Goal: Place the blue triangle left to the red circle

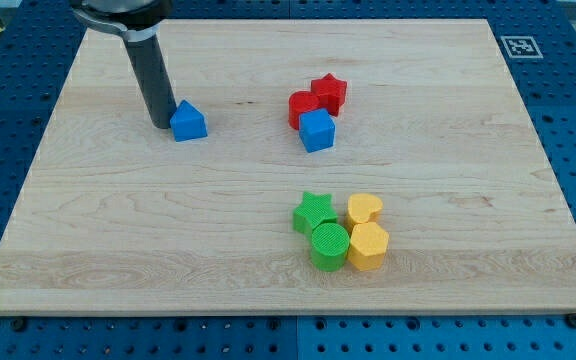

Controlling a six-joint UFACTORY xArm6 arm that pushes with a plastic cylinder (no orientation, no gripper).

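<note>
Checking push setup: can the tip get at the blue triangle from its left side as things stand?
Probably yes. My tip already sits right at the left side of the blue triangle, seemingly touching, with nothing between them. Bare board lies between the triangle and the red circle.

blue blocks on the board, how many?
2: blue triangle upper left, touching my tip; blue cube center top, against the red circle. None seem hidden.

A red star (pixel 330 92), blue cube (pixel 317 130), green star (pixel 314 211), green cylinder (pixel 329 246) and two yellow blocks (pixel 366 230) sit on the wooden board (pixel 448 150).
</note>
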